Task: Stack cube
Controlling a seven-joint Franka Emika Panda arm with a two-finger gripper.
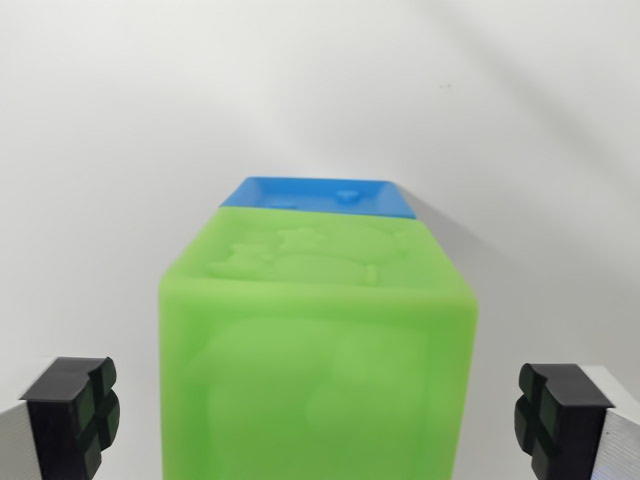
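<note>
A large green cube (318, 340) fills the lower middle of the wrist view, with an embossed pattern on its top face. Behind it, a blue cube (318, 193) shows only as a thin strip of its top face; whether the green cube rests on it or stands in front of it cannot be told. My gripper (318, 420) is open, its two black fingertips (75, 412) standing apart on either side of the green cube without touching it. The right fingertip (550, 415) has a clear gap to the cube's side.
A plain white surface (320, 90) lies all around the cubes, with a faint shadow to the right of them.
</note>
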